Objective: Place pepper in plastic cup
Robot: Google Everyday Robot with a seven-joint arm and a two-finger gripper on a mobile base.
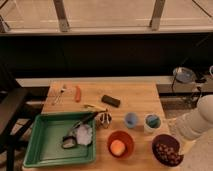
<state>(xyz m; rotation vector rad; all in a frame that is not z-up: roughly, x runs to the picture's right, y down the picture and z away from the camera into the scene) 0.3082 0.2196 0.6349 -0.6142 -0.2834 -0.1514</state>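
The pepper (77, 93), slim and orange-red, lies on the wooden table (135, 95) at the back left, pointing away from me. The plastic cup (131, 119), small, light blue and upright, stands right of centre, well to the right of the pepper and nearer to me. My gripper is in view. The white arm and its open gripper show at the right edge, beside the table's right side.
A white cup with a teal inside (151, 121) stands right of the blue cup. An orange bowl (120, 137) holds a round orange fruit. There is a dark bowl (167, 149) at the front right, a green tray (45, 135) with utensils at the front left, a black block (110, 101), and a fork (60, 93).
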